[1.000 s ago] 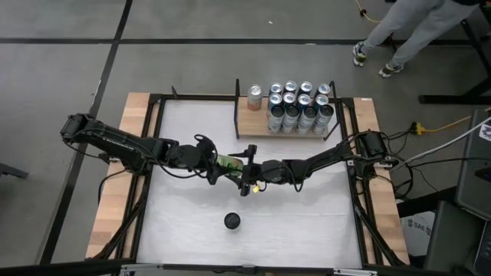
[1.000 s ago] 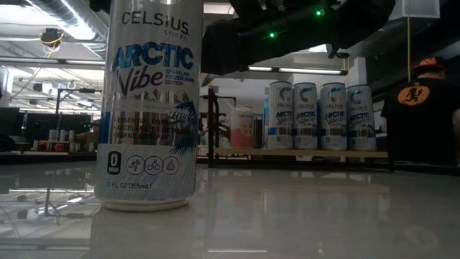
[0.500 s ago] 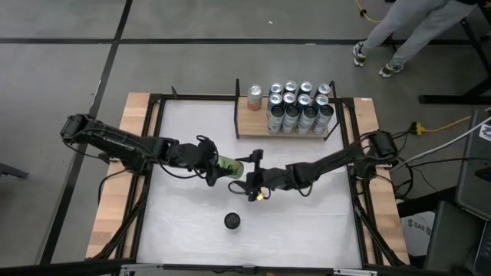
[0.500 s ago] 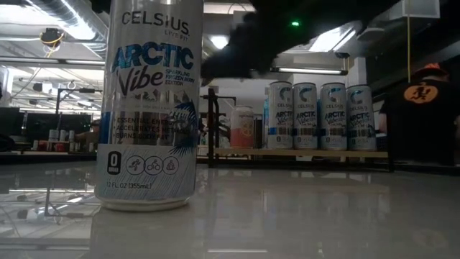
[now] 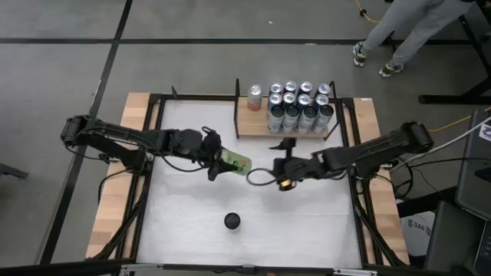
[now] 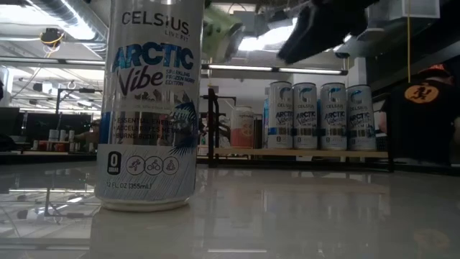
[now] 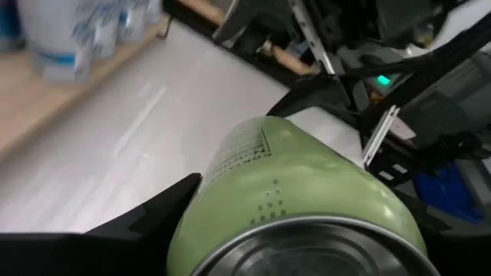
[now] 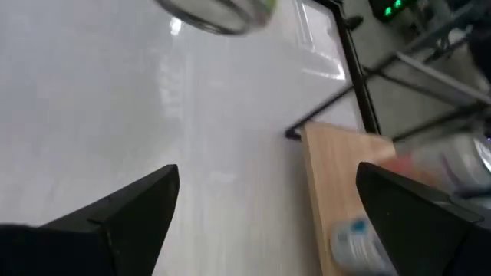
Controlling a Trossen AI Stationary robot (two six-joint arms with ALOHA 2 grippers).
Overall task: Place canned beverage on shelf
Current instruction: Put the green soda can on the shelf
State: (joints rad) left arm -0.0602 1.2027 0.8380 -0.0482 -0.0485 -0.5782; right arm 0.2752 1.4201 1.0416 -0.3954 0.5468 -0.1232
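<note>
Your green can (image 5: 237,162) lies sideways above the middle of the white table (image 5: 307,222), clamped in the left gripper (image 5: 219,159); its metal end faces the left wrist camera, fingers (image 7: 146,218) on both sides; your right gripper (image 5: 285,164) hangs just beside it with fingers (image 8: 130,207) spread wide and holding nothing; the shelf (image 5: 253,123) at the far edge carries 1 orange can (image 5: 255,96) and 12 Celsius cans (image 5: 299,107); another Celsius can (image 5: 232,221) stands alone near you.

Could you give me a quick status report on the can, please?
Left gripper shut on green can, held above table. Right gripper open, empty. Shelf mostly full; space beside pink can.
</note>
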